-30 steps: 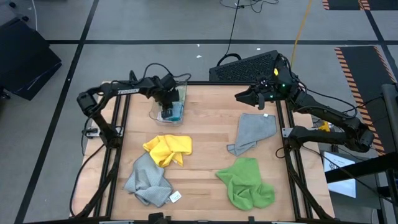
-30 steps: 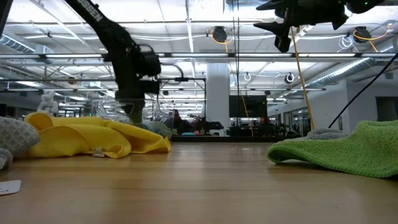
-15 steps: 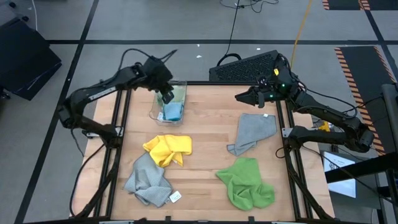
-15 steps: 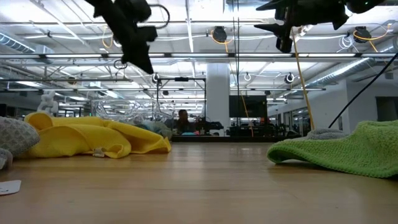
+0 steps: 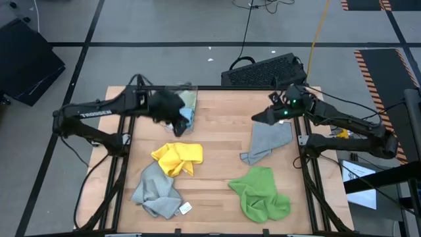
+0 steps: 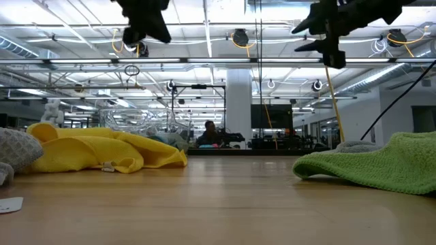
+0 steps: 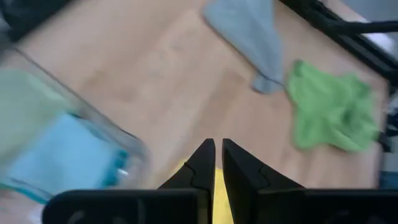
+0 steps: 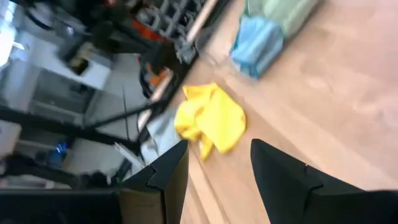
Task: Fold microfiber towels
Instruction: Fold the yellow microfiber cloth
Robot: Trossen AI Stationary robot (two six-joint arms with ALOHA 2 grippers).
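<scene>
A clear bin point(image 5: 193, 89) at the table's far left holds a light blue towel point(image 5: 186, 118) and a pale green towel point(image 5: 189, 99). My left gripper point(image 5: 173, 120) hangs shut above the bin's near edge, with nothing in it. A yellow towel point(image 5: 176, 158) and a grey towel point(image 5: 156, 191) lie crumpled at the near left. A second grey towel point(image 5: 268, 139) and a bright green towel point(image 5: 261, 192) lie on the right. My right gripper point(image 5: 258, 118) hovers open above the far end of the right grey towel, touching nothing.
A black box point(image 5: 263, 69) lies beyond the table's far edge. A white tag point(image 5: 185, 208) shows at the left grey towel's near corner. Bare wood point(image 5: 220, 138) runs down the table's middle between the two groups of towels. Black frame rails point(image 5: 122, 141) border both sides.
My left gripper has risen out of the bin, rolled its wrist, and come back toward the table's near edge; the blue towel stays in the bin. My right gripper has tipped downward and shifted a little toward the near edge, over the right grey towel.
</scene>
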